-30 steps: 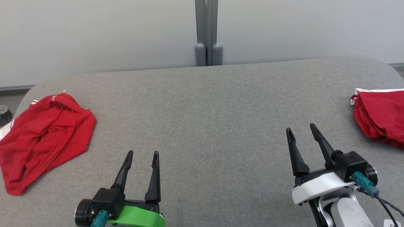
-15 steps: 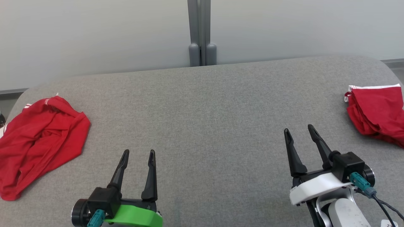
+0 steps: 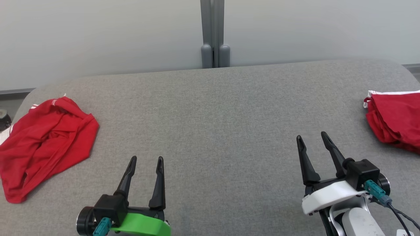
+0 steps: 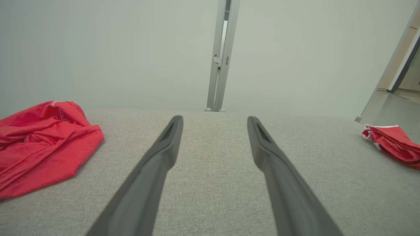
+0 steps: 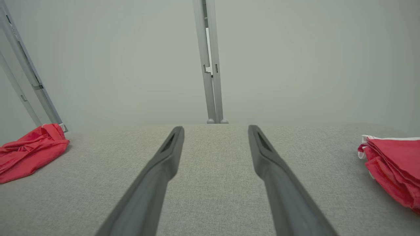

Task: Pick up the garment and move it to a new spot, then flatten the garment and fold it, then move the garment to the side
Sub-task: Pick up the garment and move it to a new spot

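A crumpled red garment [image 3: 42, 144] with white trim lies at the left edge of the grey padded table [image 3: 210, 108]; it also lies at left in the left wrist view [image 4: 39, 141] and the right wrist view [image 5: 28, 150]. My left gripper [image 3: 146, 159] hovers open over the table's near side, to the right of that garment and apart from it. My right gripper [image 3: 311, 136] stands open at the near right, nothing between its fingers. In each wrist view the two dark fingers [image 4: 157, 164] [image 5: 160, 160] spread wide over bare fabric.
A second red garment [image 3: 393, 119], folded with white trim, rests at the table's right edge, also at right in the wrist views [image 4: 392, 141] [image 5: 393, 160]. A pale wall with a grey post [image 3: 215, 32] stands behind the table.
The head camera swung slightly right and back, shifting the whole picture. Both grippers stay open in place and the garments lie as before.
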Available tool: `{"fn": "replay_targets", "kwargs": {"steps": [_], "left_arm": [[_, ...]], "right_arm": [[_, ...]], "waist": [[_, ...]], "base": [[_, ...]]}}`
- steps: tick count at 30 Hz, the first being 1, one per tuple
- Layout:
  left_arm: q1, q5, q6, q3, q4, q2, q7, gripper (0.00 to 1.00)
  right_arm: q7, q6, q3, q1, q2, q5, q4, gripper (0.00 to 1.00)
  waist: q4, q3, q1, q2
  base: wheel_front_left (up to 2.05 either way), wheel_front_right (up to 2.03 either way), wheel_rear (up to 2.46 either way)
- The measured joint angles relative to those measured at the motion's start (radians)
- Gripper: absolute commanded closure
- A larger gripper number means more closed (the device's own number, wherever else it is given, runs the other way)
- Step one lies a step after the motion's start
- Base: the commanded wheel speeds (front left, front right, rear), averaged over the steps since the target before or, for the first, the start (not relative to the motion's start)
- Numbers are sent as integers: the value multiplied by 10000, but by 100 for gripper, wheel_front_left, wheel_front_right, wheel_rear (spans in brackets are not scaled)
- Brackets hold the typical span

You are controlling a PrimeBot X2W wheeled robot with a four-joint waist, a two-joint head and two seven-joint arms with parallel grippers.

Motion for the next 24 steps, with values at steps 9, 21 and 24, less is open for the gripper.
{"fn": "replay_targets", "kwargs": {"steps": [9, 21, 24], "left_arm": [[-28, 8, 48, 42, 151, 0, 2, 0], [0, 130, 86, 554, 167, 0, 0, 0], [22, 163, 69, 639, 167, 0, 0, 0]], "right_arm": [[0, 0, 328, 47, 8, 111, 242, 0], [-2, 0, 1166, 146, 10, 242, 491, 0], [0, -2, 1225, 151, 12, 270, 516, 0]], "waist": [[777, -53, 0, 0], [2468, -195, 0, 0], [2916, -228, 0, 0]], "base": [[0, 0, 0], [0, 0, 0], [0, 0, 0]]}}
